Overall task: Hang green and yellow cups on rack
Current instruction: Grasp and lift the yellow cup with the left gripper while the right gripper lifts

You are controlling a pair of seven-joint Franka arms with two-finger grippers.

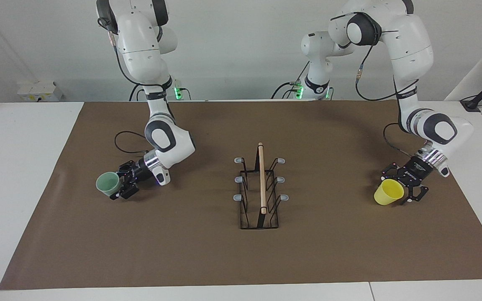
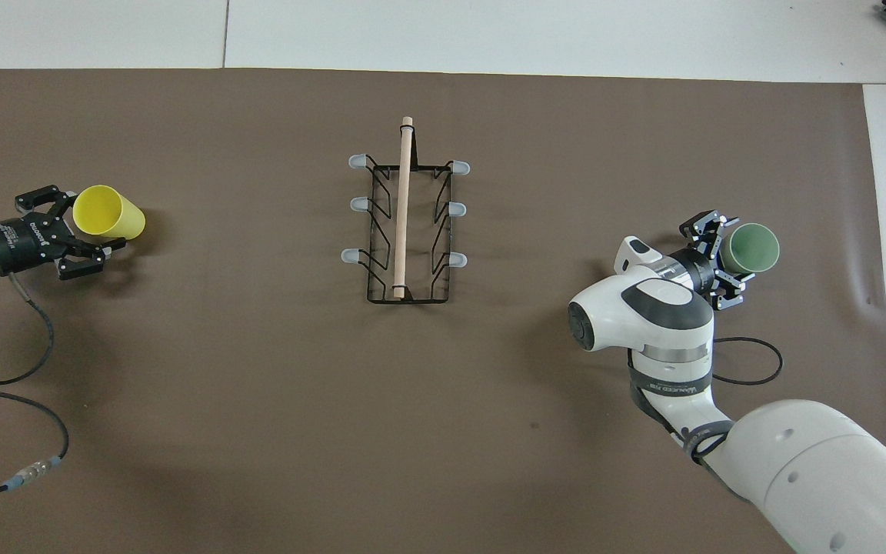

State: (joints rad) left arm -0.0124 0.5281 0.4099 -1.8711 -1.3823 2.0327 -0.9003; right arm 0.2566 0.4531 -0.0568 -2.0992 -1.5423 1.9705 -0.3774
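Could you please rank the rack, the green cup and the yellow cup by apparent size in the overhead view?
1. Rack, clearly largest.
2. Yellow cup and green cup: alike, and both partly hidden, so unranked.

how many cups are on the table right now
2. The green cup stands upright toward the right arm's end of the table. The yellow cup stands upright toward the left arm's end. None hangs on the rack; none seems hidden.
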